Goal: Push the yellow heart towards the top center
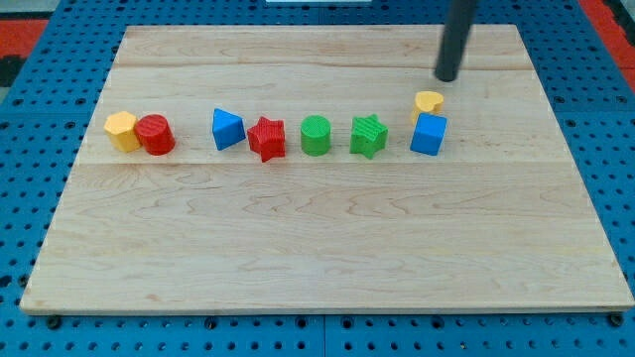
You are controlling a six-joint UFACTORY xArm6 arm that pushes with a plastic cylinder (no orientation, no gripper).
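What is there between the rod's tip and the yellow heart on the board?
Nothing: in the camera view only bare wood separates my tip from the yellow heart, which sits just below and slightly to the view's left, touching the blue cube.

Bench [327,258]: pale wooden board, light grain running left to right, faint seams between planks. It rests on a blue perforated panel [30,327] with a regular grid of small holes, visible on all sides. Red surface patches [25,30] at the view's top left and top right corners. Lighting even, soft shadows.
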